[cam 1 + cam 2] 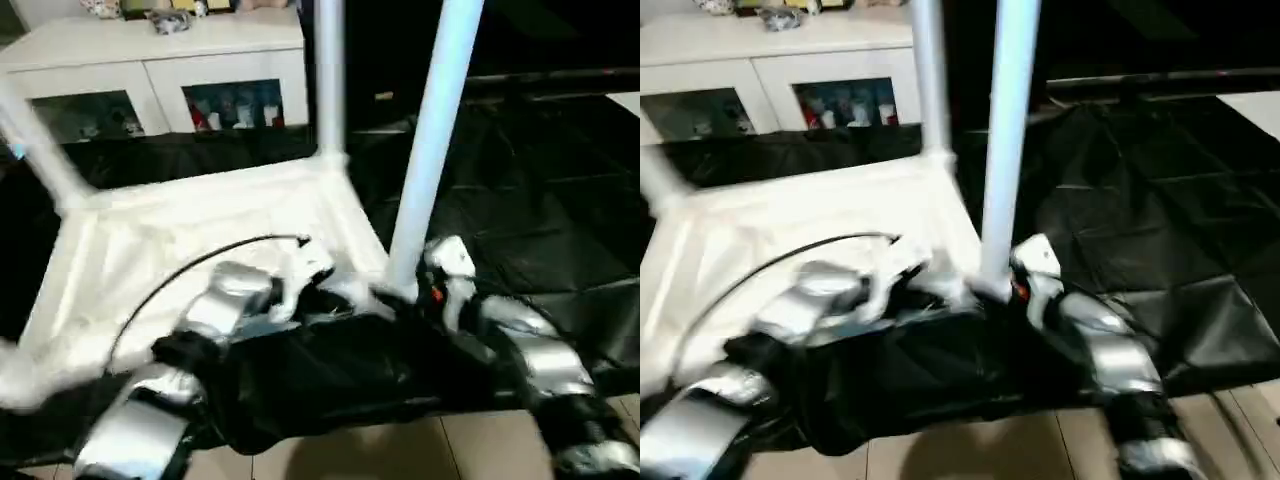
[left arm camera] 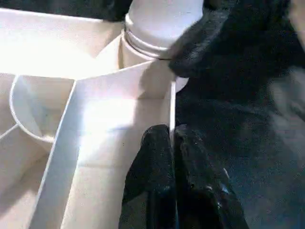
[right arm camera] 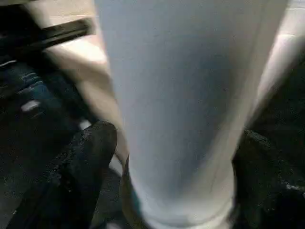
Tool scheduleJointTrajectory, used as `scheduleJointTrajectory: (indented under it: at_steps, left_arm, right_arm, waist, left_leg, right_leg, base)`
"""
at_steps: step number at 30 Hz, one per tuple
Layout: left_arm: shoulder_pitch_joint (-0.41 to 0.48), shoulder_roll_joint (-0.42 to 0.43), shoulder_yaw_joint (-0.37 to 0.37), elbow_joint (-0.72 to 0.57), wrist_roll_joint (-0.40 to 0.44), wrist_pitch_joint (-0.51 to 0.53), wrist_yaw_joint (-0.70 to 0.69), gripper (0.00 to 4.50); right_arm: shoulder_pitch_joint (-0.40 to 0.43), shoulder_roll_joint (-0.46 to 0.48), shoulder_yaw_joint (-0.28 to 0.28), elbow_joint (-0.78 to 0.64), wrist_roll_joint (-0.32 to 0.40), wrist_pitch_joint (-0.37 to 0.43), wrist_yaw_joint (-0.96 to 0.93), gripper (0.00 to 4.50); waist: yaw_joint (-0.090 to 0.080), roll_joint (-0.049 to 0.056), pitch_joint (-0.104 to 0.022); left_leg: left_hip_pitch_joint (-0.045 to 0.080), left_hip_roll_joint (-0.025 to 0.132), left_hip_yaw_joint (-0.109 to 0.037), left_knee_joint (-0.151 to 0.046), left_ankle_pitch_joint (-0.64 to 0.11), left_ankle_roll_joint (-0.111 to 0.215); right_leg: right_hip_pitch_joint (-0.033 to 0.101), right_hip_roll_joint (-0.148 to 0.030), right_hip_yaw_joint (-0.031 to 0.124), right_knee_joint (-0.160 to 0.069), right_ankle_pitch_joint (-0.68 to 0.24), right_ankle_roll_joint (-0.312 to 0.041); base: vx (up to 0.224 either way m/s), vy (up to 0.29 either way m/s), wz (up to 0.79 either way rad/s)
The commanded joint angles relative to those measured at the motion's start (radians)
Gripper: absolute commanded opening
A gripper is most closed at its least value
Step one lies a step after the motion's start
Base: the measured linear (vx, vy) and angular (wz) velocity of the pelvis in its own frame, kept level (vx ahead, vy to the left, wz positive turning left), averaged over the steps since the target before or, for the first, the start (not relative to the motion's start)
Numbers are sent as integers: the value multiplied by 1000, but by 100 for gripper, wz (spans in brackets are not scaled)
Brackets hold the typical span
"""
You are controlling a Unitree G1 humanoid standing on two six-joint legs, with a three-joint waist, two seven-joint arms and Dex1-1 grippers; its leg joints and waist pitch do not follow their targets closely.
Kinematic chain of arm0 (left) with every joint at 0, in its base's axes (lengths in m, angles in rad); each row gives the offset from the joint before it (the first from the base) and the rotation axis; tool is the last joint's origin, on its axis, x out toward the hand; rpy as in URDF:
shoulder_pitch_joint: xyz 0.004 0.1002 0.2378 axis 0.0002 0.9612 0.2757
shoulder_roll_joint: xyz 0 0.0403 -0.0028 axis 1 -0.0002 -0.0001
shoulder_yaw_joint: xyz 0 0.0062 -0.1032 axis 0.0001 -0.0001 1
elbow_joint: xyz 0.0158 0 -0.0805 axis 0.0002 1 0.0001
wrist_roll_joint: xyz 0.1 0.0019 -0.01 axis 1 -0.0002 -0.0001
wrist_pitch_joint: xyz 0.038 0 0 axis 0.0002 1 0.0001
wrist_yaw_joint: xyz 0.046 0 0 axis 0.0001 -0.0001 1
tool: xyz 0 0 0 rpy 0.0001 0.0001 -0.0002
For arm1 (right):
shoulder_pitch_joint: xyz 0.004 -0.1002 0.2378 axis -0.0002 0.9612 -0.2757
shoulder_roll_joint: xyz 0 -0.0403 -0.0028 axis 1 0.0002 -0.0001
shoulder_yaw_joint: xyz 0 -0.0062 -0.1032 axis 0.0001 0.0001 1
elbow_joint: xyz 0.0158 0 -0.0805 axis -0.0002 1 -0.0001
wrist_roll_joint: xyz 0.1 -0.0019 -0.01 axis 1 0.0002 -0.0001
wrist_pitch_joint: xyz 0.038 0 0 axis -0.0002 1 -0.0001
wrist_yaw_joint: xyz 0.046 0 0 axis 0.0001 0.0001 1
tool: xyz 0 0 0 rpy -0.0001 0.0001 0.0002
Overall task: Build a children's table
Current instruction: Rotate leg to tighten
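Item: upturned tabletop (image 1: 200,230), rim pinched in clenched left gripper (image 2: 171,136) jaws; near-corner leg (image 3: 190,105) upright between released right gripper (image 3: 174,157) jaws; leg-seating underway, next likely regripping to tighten.

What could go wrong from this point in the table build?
1. The right gripper straddles the near white tapered tube leg with its fingers apart; if that leg is not fully seated in its socket, it may lean or drop.
2. The left gripper pinches only the thin rim of the white plastic tabletop, so the tabletop could slip or shift.
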Motion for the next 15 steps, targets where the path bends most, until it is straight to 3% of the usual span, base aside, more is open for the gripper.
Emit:
scheduleJointTrajectory:
  at_steps: [1,2,3,7,15]
  left_arm:
    - [1,-21,-25,-39,-41,-23,-62,0]
    - [5,-10,-28,-45,-44,-22,-82,0]
    - [12,13,-33,-58,-47,-19,-124,0]
    - [24,56,-33,-77,-54,-11,-200,0]
    - [30,70,-29,-98,-68,1,-211,0]
  right_arm:
    - [-4,14,69,-46,28,20,91,372]
    - [-3,1,67,-53,33,25,109,372]
    - [-2,-27,66,-67,43,40,146,372]
    - [1,-67,53,-82,62,56,211,372]
    - [19,-88,78,-121,83,94,266,299]
  waist:
    - [5,-21,-50]
    - [11,-21,-50]
    - [12,-22,-50]
    - [12,-25,-50]
    - [27,-31,-48]
  left_leg:
    - [15,54,-20,-61,-275,90]
    - [21,56,-19,-60,-275,84]
    - [18,56,-20,-61,-270,81]
    - [18,55,-17,-60,-269,83]
    - [19,55,-18,-60,-260,65]
  right_leg:
    - [37,-51,27,-71,-282,-220]
    - [32,-51,28,-71,-265,-229]
    - [38,-51,27,-66,-249,-235]
    - [35,-50,28,-63,-220,-248]
    - [34,-55,31,-65,-260,-232]
  base:
    - [0,0,0]
    - [0,0,0]
    - [0,0,0]
    - [0,0,0]
    - [0,0,0]
